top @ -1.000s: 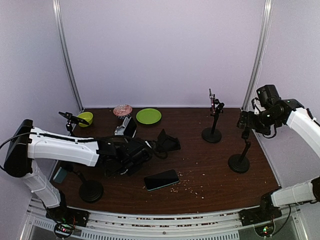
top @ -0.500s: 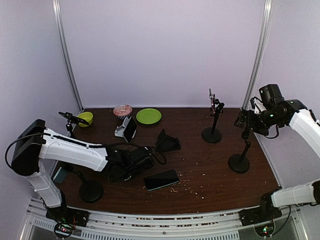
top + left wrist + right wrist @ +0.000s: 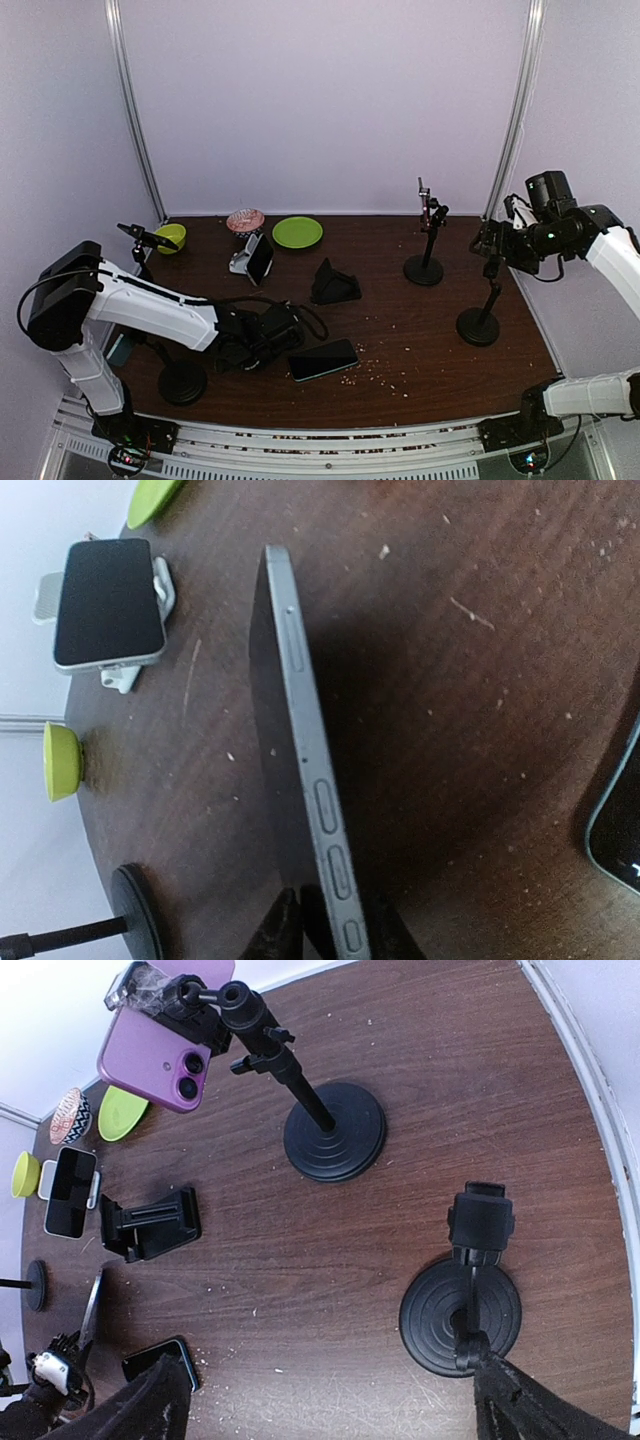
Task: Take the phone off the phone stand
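Note:
My left gripper [image 3: 270, 330] is opening around a grey-blue phone [image 3: 300, 750], edge-on low over the table; its fingertips [image 3: 283, 932] are still around the phone's lower end. The phone also shows as a thin sliver in the right wrist view [image 3: 92, 1310]. The black folding phone stand [image 3: 333, 284] sits empty at mid-table, behind and to the right of the left gripper, and shows in the right wrist view [image 3: 150, 1225]. My right gripper [image 3: 490, 245] is open and empty, high above the right side.
A second phone [image 3: 323, 359] lies flat just right of the left gripper. A phone leans in a white stand [image 3: 257, 258]. A purple phone [image 3: 160, 1055] is clamped on a tall stand [image 3: 424, 268]. An empty clamp stand [image 3: 479, 325], a green plate [image 3: 297, 232] and bowls are nearby.
My left gripper has carried the phone nearer and lower, away from the black stand. The right arm has drifted slightly to the right.

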`<state>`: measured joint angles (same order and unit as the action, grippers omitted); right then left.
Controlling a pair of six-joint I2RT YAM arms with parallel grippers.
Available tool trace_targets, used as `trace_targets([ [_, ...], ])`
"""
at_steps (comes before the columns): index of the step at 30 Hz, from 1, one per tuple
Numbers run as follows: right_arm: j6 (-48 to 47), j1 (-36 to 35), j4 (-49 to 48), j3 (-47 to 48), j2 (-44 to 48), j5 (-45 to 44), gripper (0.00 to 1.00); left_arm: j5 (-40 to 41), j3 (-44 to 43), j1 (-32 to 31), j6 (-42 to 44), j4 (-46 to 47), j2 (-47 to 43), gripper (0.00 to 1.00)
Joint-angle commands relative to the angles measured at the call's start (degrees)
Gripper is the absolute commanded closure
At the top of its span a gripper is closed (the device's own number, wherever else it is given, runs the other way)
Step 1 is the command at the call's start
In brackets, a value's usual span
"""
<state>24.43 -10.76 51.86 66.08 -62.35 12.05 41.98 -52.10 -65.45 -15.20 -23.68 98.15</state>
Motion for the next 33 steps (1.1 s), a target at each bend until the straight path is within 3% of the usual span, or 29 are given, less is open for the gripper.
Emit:
trace_targets([
  [1, 1.42, 0.17, -1.89, -1.96, 2.95, 2.17, 0.00, -4.70, 0.42, 0.06, -0.49, 0.27, 0.71, 0.74],
  [6, 1.30, 0.22, -2.62, -2.67, 3.78, 2.87, 0.00, -6.38, 0.47, 0.06, -0.50, 0.70, -0.27, 0.62],
  [22, -0.52, 0.22, -6.40, -3.76, 1.47, 8.45, 0.01, -9.09, -2.10, 0.06, -5.52, -2.74, -3.26, 0.40],
  [33, -0.73, 0.22, -8.28, -4.91, 1.46, 11.34, 0.01, -16.45, -4.45, 0.15, -8.32, -1.19, -7.91, 0.41],
])
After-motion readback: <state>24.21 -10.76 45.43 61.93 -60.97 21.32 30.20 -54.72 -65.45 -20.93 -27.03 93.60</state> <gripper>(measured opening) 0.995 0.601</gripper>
